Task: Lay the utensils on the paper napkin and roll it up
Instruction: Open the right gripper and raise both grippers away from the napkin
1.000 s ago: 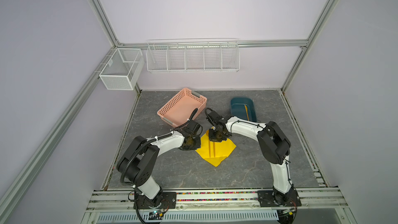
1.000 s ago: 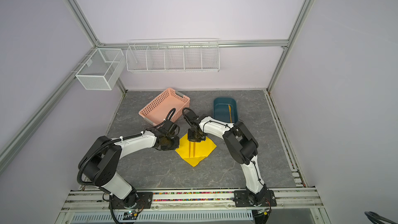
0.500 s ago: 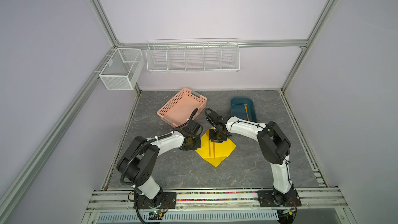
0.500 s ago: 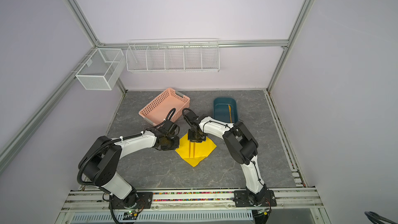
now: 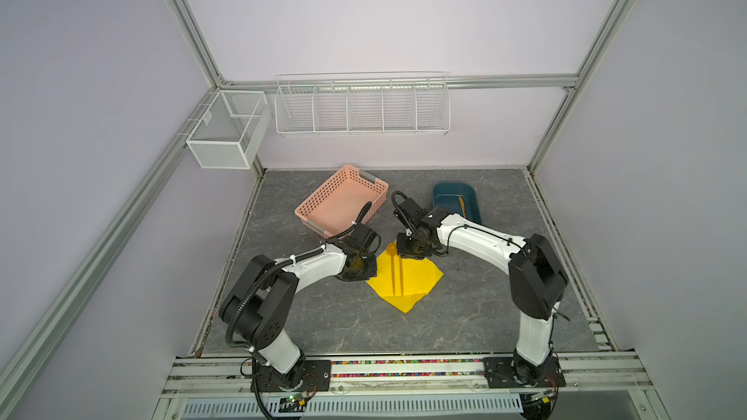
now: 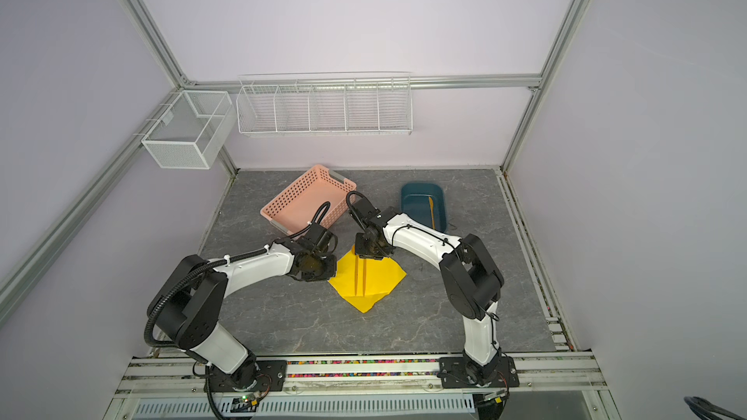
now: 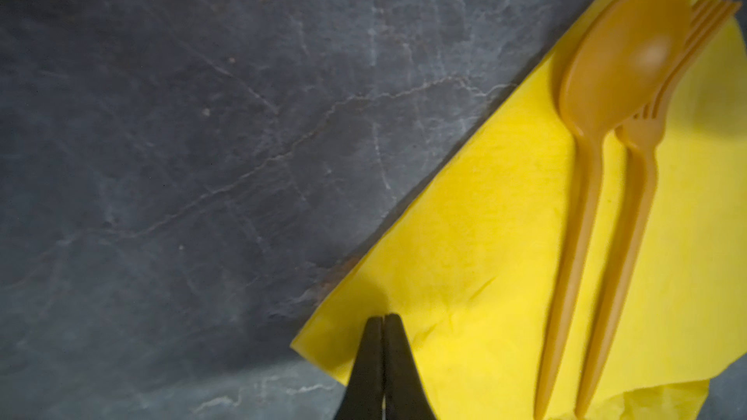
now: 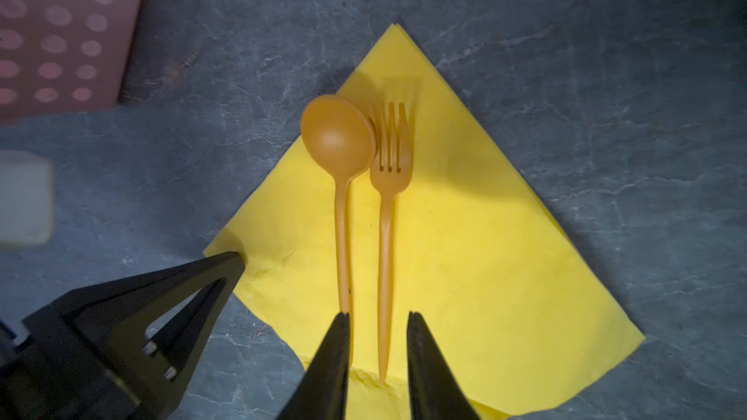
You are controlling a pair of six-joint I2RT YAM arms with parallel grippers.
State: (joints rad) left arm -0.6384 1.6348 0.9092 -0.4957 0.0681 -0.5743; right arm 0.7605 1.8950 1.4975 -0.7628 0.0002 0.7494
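The yellow paper napkin lies as a diamond on the grey table, its near corner crumpled. On it the spoon and the fork lie side by side, heads toward the back. My left gripper is shut, its tips resting on the napkin's left corner. My right gripper is open above the handles; the fork's handle shows in the gap, untouched. The knife lies in the teal tray.
A pink perforated basket stands just behind the left gripper. The teal tray is at the back right. A wire rack and a mesh box hang on the back and left walls.
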